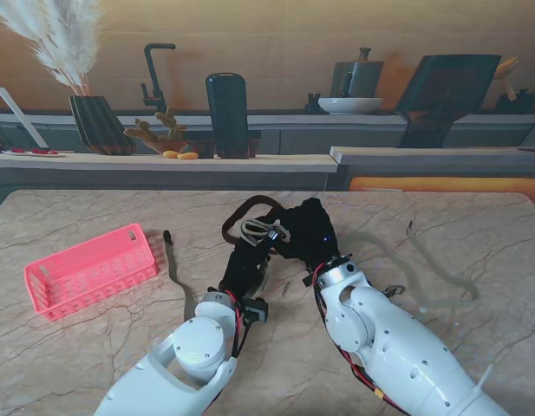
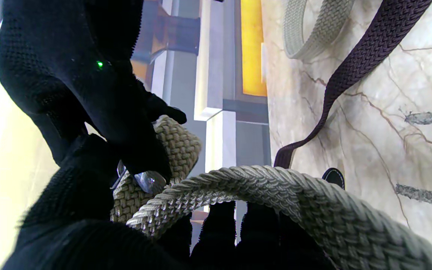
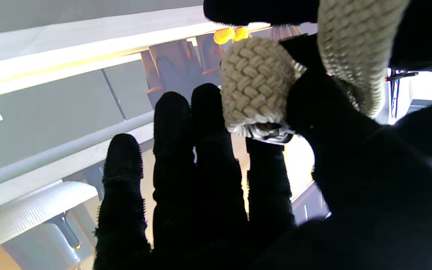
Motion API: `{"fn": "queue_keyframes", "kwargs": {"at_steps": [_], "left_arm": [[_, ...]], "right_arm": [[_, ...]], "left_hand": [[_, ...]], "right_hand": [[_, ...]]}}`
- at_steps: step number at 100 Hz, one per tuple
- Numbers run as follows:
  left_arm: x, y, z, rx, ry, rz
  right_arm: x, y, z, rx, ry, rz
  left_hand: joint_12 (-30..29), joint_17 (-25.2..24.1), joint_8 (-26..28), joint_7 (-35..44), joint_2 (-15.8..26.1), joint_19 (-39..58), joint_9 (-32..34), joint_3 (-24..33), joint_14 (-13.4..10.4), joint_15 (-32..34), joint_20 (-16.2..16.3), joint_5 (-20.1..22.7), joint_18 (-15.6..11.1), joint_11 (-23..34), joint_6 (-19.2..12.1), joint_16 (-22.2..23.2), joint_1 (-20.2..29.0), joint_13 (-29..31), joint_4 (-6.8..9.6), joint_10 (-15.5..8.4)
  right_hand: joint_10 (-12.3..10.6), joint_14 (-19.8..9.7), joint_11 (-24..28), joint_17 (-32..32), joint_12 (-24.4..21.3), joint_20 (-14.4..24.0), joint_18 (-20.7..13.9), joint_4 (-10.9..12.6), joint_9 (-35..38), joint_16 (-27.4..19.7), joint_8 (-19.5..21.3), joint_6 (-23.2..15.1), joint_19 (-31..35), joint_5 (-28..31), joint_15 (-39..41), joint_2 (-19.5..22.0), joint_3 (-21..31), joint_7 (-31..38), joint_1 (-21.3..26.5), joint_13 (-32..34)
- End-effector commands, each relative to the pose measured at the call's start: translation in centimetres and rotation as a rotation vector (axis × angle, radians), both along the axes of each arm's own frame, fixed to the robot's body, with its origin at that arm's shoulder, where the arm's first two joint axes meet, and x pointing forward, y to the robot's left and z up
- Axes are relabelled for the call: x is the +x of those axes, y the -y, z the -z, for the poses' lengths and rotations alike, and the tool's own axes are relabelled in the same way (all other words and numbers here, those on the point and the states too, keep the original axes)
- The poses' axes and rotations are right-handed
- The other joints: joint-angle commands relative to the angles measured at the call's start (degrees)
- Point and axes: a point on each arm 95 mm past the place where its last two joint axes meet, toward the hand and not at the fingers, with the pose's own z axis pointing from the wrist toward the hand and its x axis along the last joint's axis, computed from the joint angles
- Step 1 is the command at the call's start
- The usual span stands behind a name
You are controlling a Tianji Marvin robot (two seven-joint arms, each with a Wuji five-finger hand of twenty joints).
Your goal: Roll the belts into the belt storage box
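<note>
While both gloved hands meet above the middle of the marble table (image 1: 94, 347), the left hand (image 1: 246, 264) and the right hand (image 1: 307, 232) each grip the beige braided belt (image 1: 260, 230), its buckle end wound into a small coil between them. A dark brown belt (image 1: 250, 204) loops just behind them, and the pink storage basket (image 1: 89, 269) sits well apart on the left.

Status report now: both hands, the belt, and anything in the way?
Both hands, left hand and right hand, shut on beige belt, partly rolled. Pink box empty, at left. Brown belt loops behind the hands.
</note>
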Motion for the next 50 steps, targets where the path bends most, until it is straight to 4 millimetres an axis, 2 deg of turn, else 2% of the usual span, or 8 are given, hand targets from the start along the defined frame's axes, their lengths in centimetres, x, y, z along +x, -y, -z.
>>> {"fn": "queue_keyframes", "kwargs": {"at_steps": [1, 6, 18, 24, 28, 36, 44, 50], "left_arm": [[-0.2, 0.9, -0.4, -0.028, -0.009, 0.001], [-0.2, 0.9, -0.4, -0.031, -0.016, -0.01], [0.0, 0.9, -0.5, -0.034, -0.024, -0.046], [0.0, 0.8, -0.5, -0.033, -0.027, -0.062], [0.1, 0.7, -0.5, -0.034, -0.027, -0.076], [0.1, 0.5, -0.6, -0.036, -0.028, -0.096], [0.1, 0.2, -0.8, -0.044, -0.028, -0.118], [0.1, 0.0, -0.9, -0.049, -0.031, -0.13]], "right_arm": [[-0.5, -1.3, 0.4, 0.029, -0.025, -0.028], [-0.6, -1.6, 0.6, 0.049, -0.046, -0.037], [-1.1, -1.8, 1.0, 0.066, -0.079, -0.073], [-1.3, -1.9, 1.2, 0.073, -0.103, -0.09], [-1.5, -1.8, 1.4, 0.076, -0.12, -0.104], [-1.6, -1.7, 1.7, 0.064, -0.134, -0.123], [-1.8, -1.3, 2.0, 0.03, -0.136, -0.133], [-1.8, -1.1, 2.2, 0.012, -0.137, -0.139]], "left_hand": [[0.09, 0.89, -0.09, -1.02, 5.19, 2.04, -0.75, -8.62, -2.56, 1.48, 0.99, -0.48, -3.18, 1.8, -3.08, -0.61, 6.18, 1.29, 0.31, -2.75], [0.34, 1.0, 0.29, 0.3, 7.09, 2.9, -0.07, -10.72, -2.68, 2.01, 1.4, -0.29, -3.09, 2.34, -3.11, -0.5, 9.02, 1.71, 0.74, -3.29], [1.07, 1.48, 2.1, 5.39, 10.66, 5.03, 2.06, -10.68, -2.68, 3.66, 2.43, 0.04, -2.51, 3.51, -3.12, 0.09, 13.15, 2.92, 1.25, -4.47], [1.56, 2.24, 2.9, 9.65, 12.08, 6.48, 4.29, -10.63, -2.44, 4.77, 3.1, -0.09, -0.95, 4.24, -2.96, 0.45, 15.41, 4.47, 1.62, -4.78], [1.93, 2.83, 3.25, 12.15, 12.38, 7.39, 5.91, -10.61, -2.32, 5.55, 3.53, -0.04, -0.08, 4.87, -2.92, 0.74, 16.56, 5.66, 1.57, -4.95], [2.78, 4.1, 5.94, 22.65, 12.73, 9.08, 9.64, -10.98, -1.78, 7.27, 4.34, -0.71, 1.13, 6.11, -2.77, 1.43, 20.12, 8.14, 1.23, -4.82], [4.53, 7.11, 5.47, 31.7, 10.49, 12.3, 16.64, -12.24, -0.62, 10.67, 5.82, 1.5, 3.62, 8.98, -2.99, 2.9, 28.19, 13.68, -0.62, -4.15], [6.74, 9.03, 5.9, 37.92, 8.38, 14.7, 20.91, -12.66, 0.22, 13.86, 6.88, 3.16, 5.22, 12.19, -3.52, 4.46, 33.27, 17.07, -1.0, -3.36]], "right_hand": [[-0.38, -2.79, 1.98, -0.97, 0.76, -1.03, 1.38, 2.68, 2.1, 0.4, 3.03, -4.76, 1.78, 5.97, 0.66, 4.86, 1.38, 9.3, 3.87, 0.73], [-0.6, -2.94, 1.95, -1.01, 0.73, -1.09, 1.31, 2.65, 2.0, 0.34, 3.11, -5.3, 1.78, 5.78, 0.56, 5.04, 1.22, 9.24, 3.61, 0.63], [-1.43, -3.76, 1.83, -1.28, 0.69, -1.35, 0.83, 2.65, 1.68, 0.12, 3.8, -7.44, 1.6, 5.25, 0.1, 5.43, 0.83, 9.15, 3.0, 0.47], [-1.67, -4.05, 1.58, -1.58, 0.64, -1.48, 0.58, 2.58, 1.13, -0.04, 4.1, -8.29, 1.33, 4.91, -0.45, 5.32, 0.64, 9.09, 2.84, -0.16], [-2.07, -4.46, 1.26, -1.82, 0.69, -1.66, 0.42, 2.5, 0.49, -0.23, 4.63, -9.19, 0.75, 4.12, -1.33, 4.33, 0.49, 9.05, 2.63, -0.65], [-2.26, -4.66, 0.76, -2.38, 1.5, -1.59, 0.74, 2.2, -2.28, -0.24, 6.24, -9.44, -0.69, 0.27, -2.93, 0.76, 1.12, 7.73, 0.59, -2.02], [-2.44, -4.55, 1.78, -2.75, 4.13, -0.61, 0.96, 2.39, -5.74, 0.13, 9.85, -7.37, -2.03, -4.25, -3.99, -1.3, 2.89, 1.48, -3.83, -2.98], [-2.56, -4.47, 1.81, -3.08, 5.45, -0.08, 1.02, 4.69, -8.37, 0.23, 15.7, -5.03, -2.9, -5.46, -4.64, -0.45, 4.27, -5.85, -7.54, -3.79]]}}
